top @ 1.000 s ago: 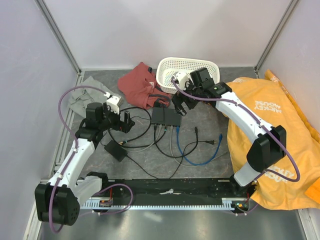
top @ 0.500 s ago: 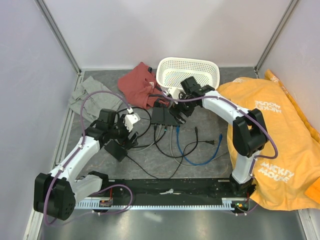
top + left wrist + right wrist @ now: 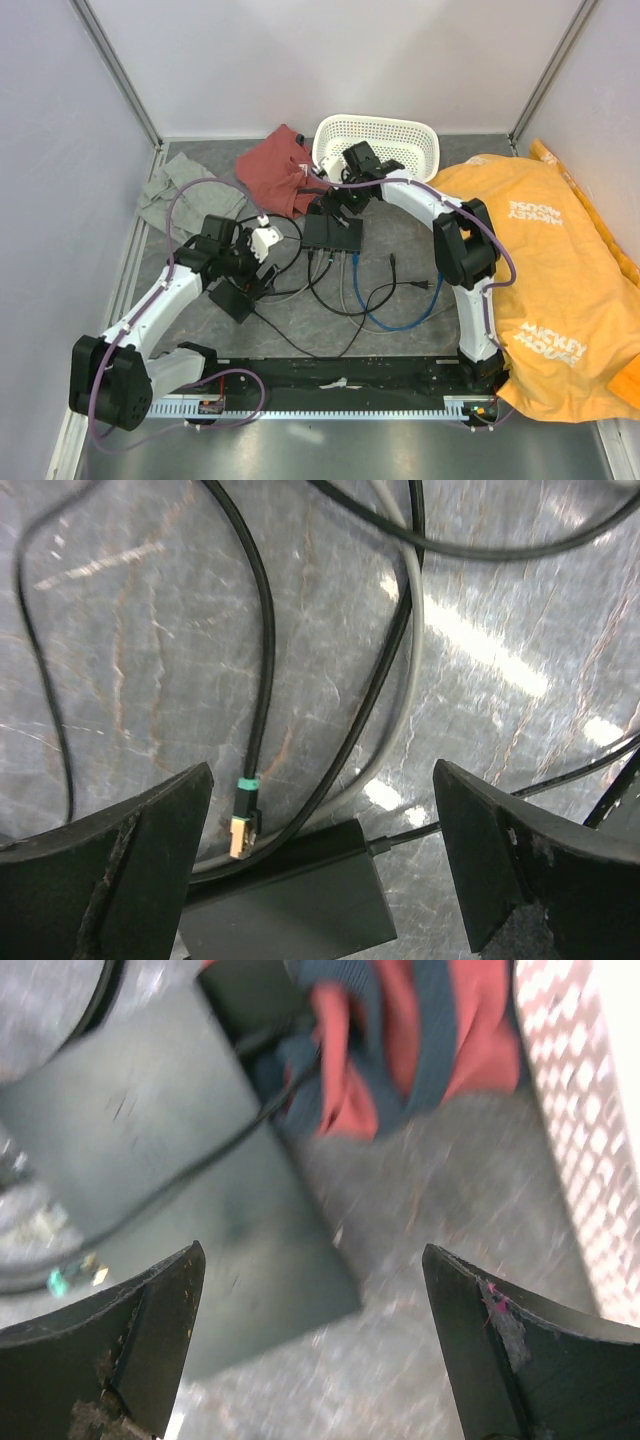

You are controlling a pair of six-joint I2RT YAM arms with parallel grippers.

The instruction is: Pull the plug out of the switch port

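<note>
The switch is a flat black box mid-table, with several cables plugged into its near edge. My right gripper hangs open over its far edge. In the right wrist view the switch fills the left side below the right gripper, blurred, with a green-booted plug at its left edge. My left gripper is open above the smaller black adapter brick. Between the spread jaws of the left gripper I see that brick and a loose gold-tipped plug.
A white basket stands behind the switch, a red cloth to its left. A grey cloth lies far left and an orange cloth covers the right. Black, grey and blue cables loop in front of the switch.
The right arm has come down from beside the basket to over the switch's far edge. The left gripper has moved right and nearer, over the adapter brick.
</note>
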